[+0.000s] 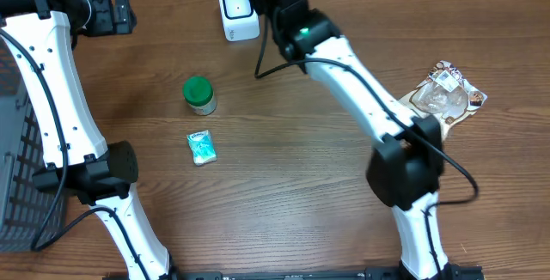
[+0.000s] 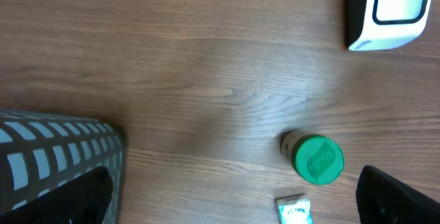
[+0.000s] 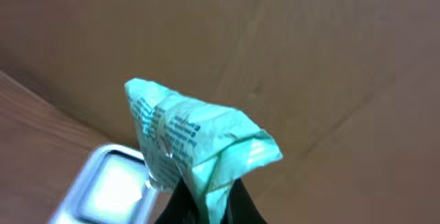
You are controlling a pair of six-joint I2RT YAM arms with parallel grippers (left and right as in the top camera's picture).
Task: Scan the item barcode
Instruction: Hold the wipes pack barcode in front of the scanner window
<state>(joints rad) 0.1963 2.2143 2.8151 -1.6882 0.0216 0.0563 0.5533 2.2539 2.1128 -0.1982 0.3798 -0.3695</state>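
Fingers [image 3: 249, 211] of the right gripper [image 3: 210, 210] are pinching the lower end of a green sachet [image 3: 185, 135], clenched tight on it in the right wrist view. The sachet is standing up out of the grip. Its long axis is running from the fingers toward the top of the frame and leaning a little left. Its crimped upper edge is slanting down to the right, and a face with fine print is facing left; a barcode cannot be made out. Behind and below the sachet, a white scanner [image 3: 103, 183] is showing blurred at the lower left.

Overhead, the right arm [image 1: 361, 100] is reaching diagonally from the near edge of the wooden table [image 1: 284, 194] to the far edge. Its wrist is hanging just right of the scanner and hiding the sachet. On the left, a small teal packet [image 1: 202, 147] is lying flat, and a green-lidded jar [image 1: 199, 94] is standing upright just beyond it. A clear bag [image 1: 447, 98] is resting well off to the right, and a grey mesh basket [image 1: 17, 177] is sitting at the left edge.

In the left wrist view the left gripper [image 2: 237, 203] is hovering over bare wood, released. Its dark fingers [image 2: 395, 196] are sitting wide apart and holding nothing.
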